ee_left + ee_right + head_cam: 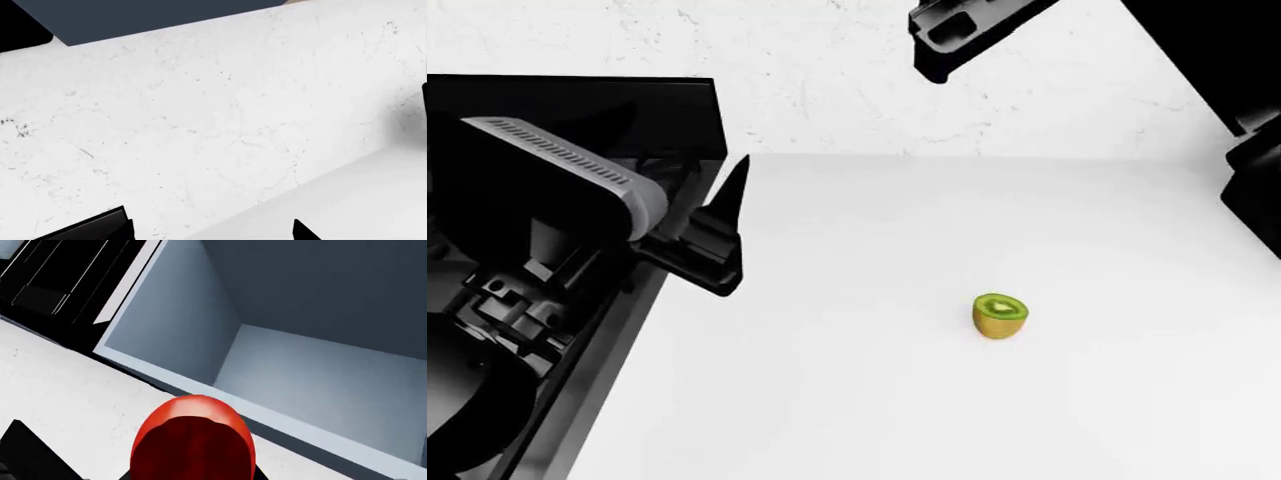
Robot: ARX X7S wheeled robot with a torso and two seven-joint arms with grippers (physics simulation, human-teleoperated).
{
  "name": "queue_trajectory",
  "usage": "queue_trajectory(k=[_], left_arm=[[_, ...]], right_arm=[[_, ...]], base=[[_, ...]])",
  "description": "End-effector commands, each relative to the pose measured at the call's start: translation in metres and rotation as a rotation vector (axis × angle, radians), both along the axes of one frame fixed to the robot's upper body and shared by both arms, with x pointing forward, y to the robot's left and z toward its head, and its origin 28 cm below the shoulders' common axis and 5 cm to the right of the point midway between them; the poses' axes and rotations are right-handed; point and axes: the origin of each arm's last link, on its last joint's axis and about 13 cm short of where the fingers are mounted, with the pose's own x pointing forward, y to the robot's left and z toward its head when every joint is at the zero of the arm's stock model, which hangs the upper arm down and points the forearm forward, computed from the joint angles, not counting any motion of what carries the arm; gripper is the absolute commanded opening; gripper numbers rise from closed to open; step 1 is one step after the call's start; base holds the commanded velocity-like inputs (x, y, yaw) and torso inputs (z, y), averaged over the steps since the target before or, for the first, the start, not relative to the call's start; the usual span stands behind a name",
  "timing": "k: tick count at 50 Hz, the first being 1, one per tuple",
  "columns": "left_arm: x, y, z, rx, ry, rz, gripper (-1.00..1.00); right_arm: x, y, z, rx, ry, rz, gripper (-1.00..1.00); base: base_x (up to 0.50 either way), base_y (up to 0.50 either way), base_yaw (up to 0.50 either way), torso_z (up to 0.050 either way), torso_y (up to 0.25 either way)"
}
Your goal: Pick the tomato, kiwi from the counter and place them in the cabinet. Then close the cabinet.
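The halved kiwi (1000, 315) lies cut face up on the white counter (854, 410), to the right of my left gripper (723, 235). That gripper (207, 232) is open, holds nothing and faces the marbled wall. The glossy red tomato (193, 437) shows at the bottom middle of the right wrist view, and my right gripper (193, 476) is shut on it. It is held just in front of the open cabinet (167, 382), below the front edge. The cabinet's grey-blue inside holds nothing that I can see. In the head view the right arm (961, 30) is raised at the top, and the tomato is out of sight there.
A black gas stove (521, 400) lies along the counter's left side under my left arm. The marbled backsplash (827, 90) rises behind the counter. A dark cabinet underside (153, 17) shows above the wall in the left wrist view.
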Motion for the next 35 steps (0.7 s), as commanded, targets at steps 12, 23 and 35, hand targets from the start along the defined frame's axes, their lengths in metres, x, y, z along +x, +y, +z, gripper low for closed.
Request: queue_trajectory(k=[12, 23, 35], left_arm=[[-0.001, -0.001, 0.0, -0.001, 0.002, -0.007, 1.0], [-0.001, 0.0, 0.0, -0.003, 0.003, -0.004, 1.0], [-0.001, 0.001, 0.001, -0.004, 0.0, -0.003, 1.0]], right_arm=[[0.018, 0.008, 0.044, 0.148, -0.178, -0.125, -1.0], [0.028, 0.014, 0.063, 0.167, -0.213, -0.162, -1.0], [0.044, 0.016, 0.08, 0.14, -0.232, -0.214, -1.0]], base=[[0.0, 0.0, 0.0, 0.0, 0.0], [0.0, 0.0, 0.0, 0.0, 0.0], [0.0, 0.0, 0.0, 0.0, 0.0]])
